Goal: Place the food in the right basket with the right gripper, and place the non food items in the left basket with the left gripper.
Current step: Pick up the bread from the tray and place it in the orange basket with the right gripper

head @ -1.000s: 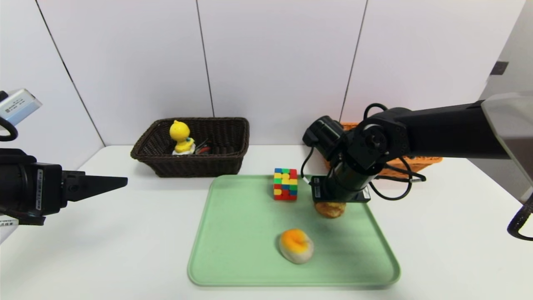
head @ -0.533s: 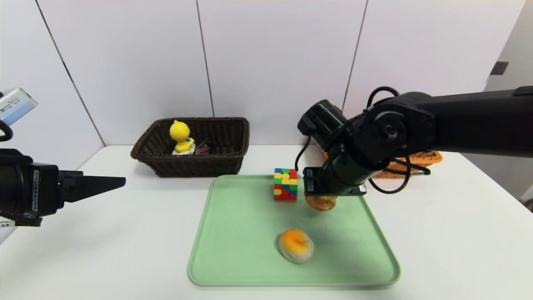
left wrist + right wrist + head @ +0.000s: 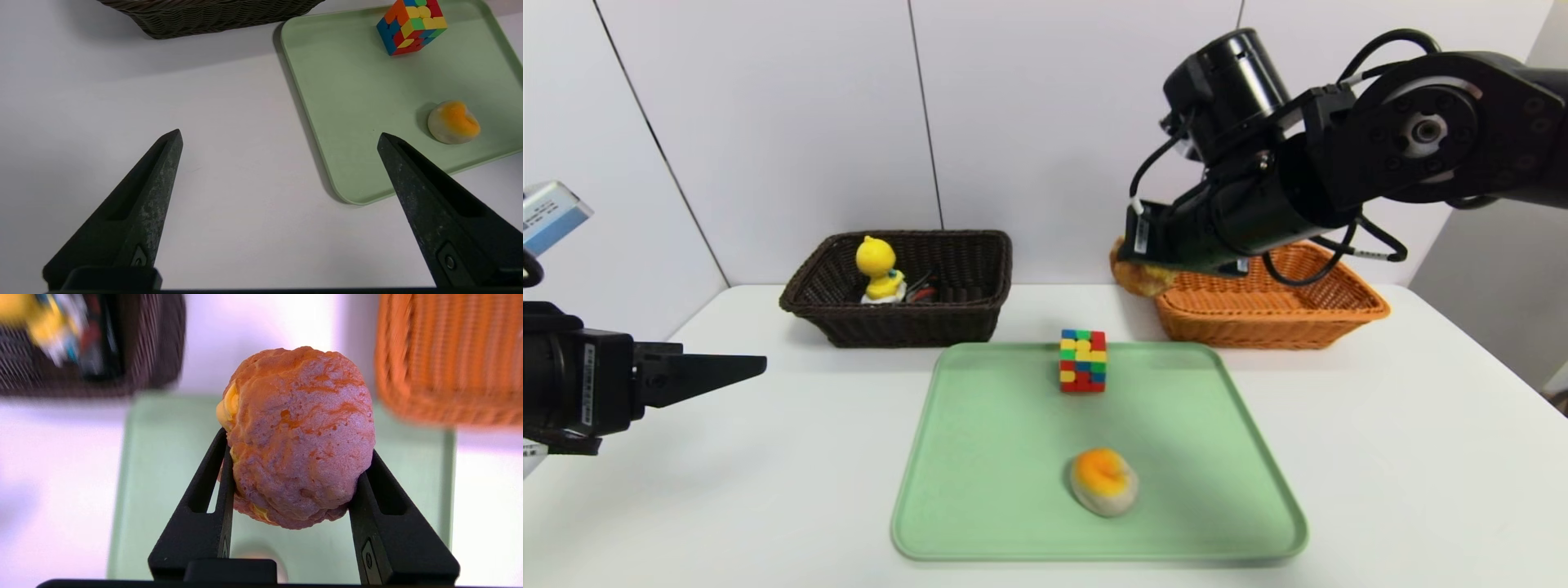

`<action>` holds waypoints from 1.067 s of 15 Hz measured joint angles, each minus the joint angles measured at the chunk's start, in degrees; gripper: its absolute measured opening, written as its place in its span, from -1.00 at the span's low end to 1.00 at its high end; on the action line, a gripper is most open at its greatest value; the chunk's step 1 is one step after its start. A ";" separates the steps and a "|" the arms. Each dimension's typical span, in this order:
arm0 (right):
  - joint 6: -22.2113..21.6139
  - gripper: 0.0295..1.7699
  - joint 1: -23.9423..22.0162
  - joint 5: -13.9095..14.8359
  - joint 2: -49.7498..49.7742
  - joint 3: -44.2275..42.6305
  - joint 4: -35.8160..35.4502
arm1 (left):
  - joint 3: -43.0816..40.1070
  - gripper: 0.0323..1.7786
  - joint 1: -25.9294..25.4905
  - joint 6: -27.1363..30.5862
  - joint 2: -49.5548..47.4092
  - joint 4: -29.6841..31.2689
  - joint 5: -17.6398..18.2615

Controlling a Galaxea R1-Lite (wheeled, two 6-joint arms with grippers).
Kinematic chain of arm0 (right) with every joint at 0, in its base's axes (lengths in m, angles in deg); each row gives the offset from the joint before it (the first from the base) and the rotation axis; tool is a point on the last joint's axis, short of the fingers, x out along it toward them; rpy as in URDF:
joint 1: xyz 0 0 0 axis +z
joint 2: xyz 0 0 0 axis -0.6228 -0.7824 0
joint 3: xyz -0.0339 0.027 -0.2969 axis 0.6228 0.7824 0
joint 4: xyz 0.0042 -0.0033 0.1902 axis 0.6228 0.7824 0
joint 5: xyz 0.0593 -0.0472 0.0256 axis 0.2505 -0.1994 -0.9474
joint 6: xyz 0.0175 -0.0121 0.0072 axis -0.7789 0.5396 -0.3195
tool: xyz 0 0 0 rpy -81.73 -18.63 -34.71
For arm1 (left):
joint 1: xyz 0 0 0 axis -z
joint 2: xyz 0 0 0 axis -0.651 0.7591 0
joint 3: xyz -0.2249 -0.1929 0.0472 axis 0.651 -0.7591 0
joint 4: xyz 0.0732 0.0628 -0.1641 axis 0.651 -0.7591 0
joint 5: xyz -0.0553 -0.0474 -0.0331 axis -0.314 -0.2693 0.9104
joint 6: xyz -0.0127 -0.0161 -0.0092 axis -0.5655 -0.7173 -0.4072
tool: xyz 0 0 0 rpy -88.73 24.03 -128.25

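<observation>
Above the tray (image 3: 980, 490): right hand (image 3: 292, 465) (clamping bun (image 3: 300, 437))

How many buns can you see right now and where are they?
2. The crackle-topped bun is clamped in the right gripper, lifted near the orange basket. The orange-centred bun lies on the green tray.

head looks down; wrists sit close; all share green tray (image 3: 980, 523).

Bright, even light throughout. Soft shadows fall on the white table (image 3: 229, 122). In the right wrist view the crackled bun (image 3: 298, 437) is sharp; everything behind it is blurred.
</observation>
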 joint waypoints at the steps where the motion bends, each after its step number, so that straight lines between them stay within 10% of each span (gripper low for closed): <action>1: 0.49 -0.13 -2.08 0.39 -0.60 -0.99 -3.21 | 0.00 0.90 0.00 -0.02 -0.13 0.02 0.00; 16: 1.88 -0.15 -18.41 3.35 -17.20 -2.04 -16.04 | -0.11 0.90 0.00 0.00 -0.33 0.22 0.00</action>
